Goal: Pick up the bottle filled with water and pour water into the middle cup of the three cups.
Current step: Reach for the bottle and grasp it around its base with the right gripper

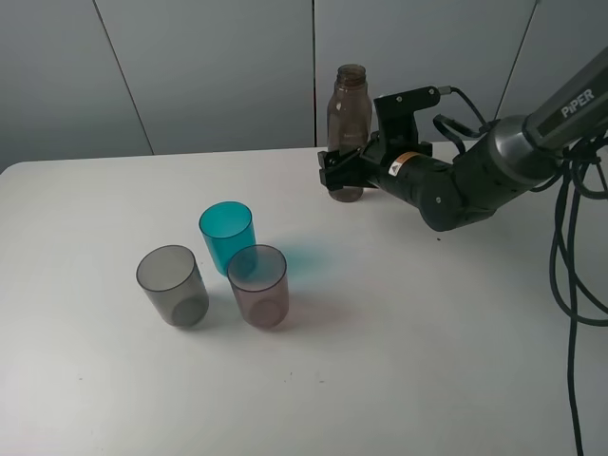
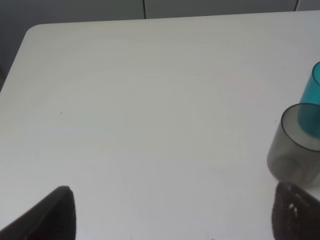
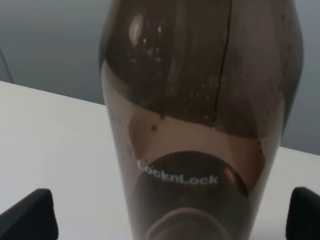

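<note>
The smoky brown bottle [image 1: 350, 114] stands upright and uncapped at the back of the white table [image 1: 427, 361]. My right gripper [image 1: 344, 176] is open, with a finger on each side of the bottle's lower body. In the right wrist view the bottle [image 3: 200, 125] fills the gap between the spread fingers of that gripper [image 3: 165, 215]. The teal middle cup [image 1: 226, 233] stands front left, with the smoky grey cup [image 1: 171, 283] to its left and the pinkish-mauve cup [image 1: 258, 283] in front of it. My left gripper [image 2: 175, 217] is open and empty, low over the table beside the grey cup [image 2: 295, 145] and the teal cup [image 2: 312, 95].
The right arm's black cables [image 1: 570, 247] hang along the right edge. A grey panelled wall runs close behind the table's back edge. The three cups stand close together, the mauve one nearly touching the teal one.
</note>
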`<act>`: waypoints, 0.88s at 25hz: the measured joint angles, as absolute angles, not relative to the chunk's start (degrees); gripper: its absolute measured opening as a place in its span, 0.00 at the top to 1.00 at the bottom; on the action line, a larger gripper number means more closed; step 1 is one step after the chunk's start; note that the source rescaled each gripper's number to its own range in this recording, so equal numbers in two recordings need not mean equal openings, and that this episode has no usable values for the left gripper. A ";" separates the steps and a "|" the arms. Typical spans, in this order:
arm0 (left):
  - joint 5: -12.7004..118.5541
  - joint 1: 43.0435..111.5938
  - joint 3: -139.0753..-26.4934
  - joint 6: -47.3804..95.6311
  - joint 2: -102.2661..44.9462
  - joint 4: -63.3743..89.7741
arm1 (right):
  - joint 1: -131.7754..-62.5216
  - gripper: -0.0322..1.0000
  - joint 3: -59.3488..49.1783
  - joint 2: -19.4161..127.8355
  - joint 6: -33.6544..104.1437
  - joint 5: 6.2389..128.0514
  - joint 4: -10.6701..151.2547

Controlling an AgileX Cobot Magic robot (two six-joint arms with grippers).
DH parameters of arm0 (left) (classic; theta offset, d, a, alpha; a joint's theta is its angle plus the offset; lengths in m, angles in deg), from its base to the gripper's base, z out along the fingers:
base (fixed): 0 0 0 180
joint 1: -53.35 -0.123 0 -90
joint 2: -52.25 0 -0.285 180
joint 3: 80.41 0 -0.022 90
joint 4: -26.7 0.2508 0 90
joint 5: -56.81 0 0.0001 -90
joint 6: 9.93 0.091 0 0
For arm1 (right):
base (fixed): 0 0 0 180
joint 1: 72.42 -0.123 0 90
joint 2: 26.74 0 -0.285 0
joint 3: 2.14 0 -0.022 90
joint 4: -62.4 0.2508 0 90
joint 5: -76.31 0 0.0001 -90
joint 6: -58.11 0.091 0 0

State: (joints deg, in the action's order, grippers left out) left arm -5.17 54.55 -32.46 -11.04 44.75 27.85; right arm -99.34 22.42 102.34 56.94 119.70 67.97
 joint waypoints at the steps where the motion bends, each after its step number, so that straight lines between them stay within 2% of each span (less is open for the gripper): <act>1: -5.17 54.55 -32.46 -11.04 44.75 27.85 | -99.22 0.03 22.17 102.34 56.94 119.70 67.97; 22: -5.17 54.55 -32.46 -11.04 44.75 27.85 | -98.71 0.03 18.26 106.93 56.94 121.44 67.35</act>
